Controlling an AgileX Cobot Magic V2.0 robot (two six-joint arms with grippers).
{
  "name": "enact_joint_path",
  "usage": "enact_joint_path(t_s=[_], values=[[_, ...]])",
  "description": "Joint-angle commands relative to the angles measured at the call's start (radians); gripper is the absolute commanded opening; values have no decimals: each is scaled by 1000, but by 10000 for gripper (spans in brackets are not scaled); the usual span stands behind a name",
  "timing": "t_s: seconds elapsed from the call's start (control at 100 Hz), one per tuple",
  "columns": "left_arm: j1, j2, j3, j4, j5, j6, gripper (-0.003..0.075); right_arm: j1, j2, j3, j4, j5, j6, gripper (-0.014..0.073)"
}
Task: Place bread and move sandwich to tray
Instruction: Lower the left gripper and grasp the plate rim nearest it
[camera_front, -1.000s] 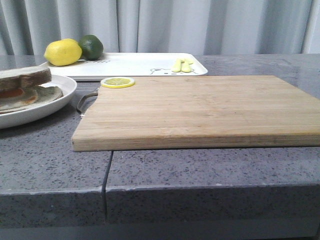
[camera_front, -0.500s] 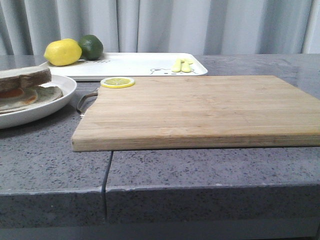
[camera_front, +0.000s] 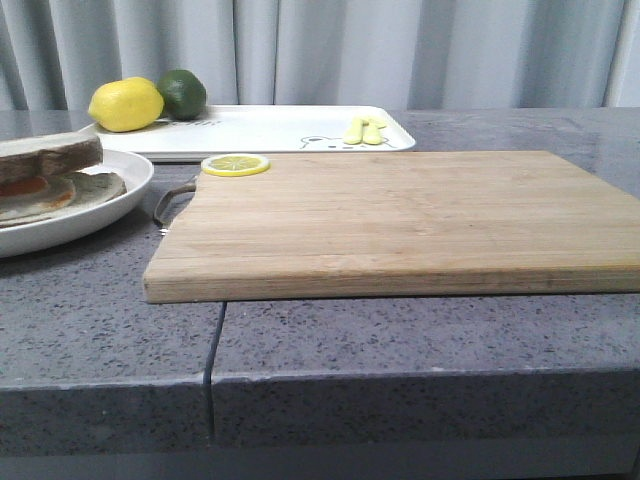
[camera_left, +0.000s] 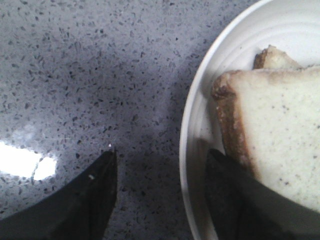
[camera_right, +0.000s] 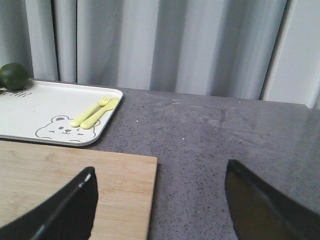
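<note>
A round white plate (camera_front: 110, 205) at the left holds the sandwich (camera_front: 45, 192), with a red-orange tomato slice and a pale pinkish slice showing. The bread (camera_front: 50, 155) lies on top of it, brown crust toward me. In the left wrist view my left gripper (camera_left: 162, 152) is open and straddles the plate rim (camera_left: 192, 120). One of its fingers (camera_left: 227, 185) is inside the plate beside the bread's (camera_left: 280, 135) crust, the other over the counter. The white tray (camera_front: 270, 130) with a bear drawing lies at the back. My right gripper (camera_right: 160, 170) is open and empty over the cutting board's (camera_right: 75, 185) far corner.
A wooden cutting board (camera_front: 400, 220) fills the middle, with a lemon slice (camera_front: 235, 164) at its back left corner. A lemon (camera_front: 125, 105) and an avocado (camera_front: 182, 93) sit at the tray's left end, yellow cutlery (camera_front: 365, 130) at its right. Grey curtains hang behind.
</note>
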Motion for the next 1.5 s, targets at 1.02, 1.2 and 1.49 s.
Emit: enact_joint_path(t_s=[1.02, 1.2, 1.49], values=[[3, 13, -31, -34, -31, -12, 368, -8, 0, -27, 7, -77, 1, 531], [3, 13, -31, -34, -47, -12, 368, -8, 0, -27, 7, -77, 1, 531], [3, 13, -31, -34, -52, -12, 249, -8, 0, -27, 7, -77, 1, 531]])
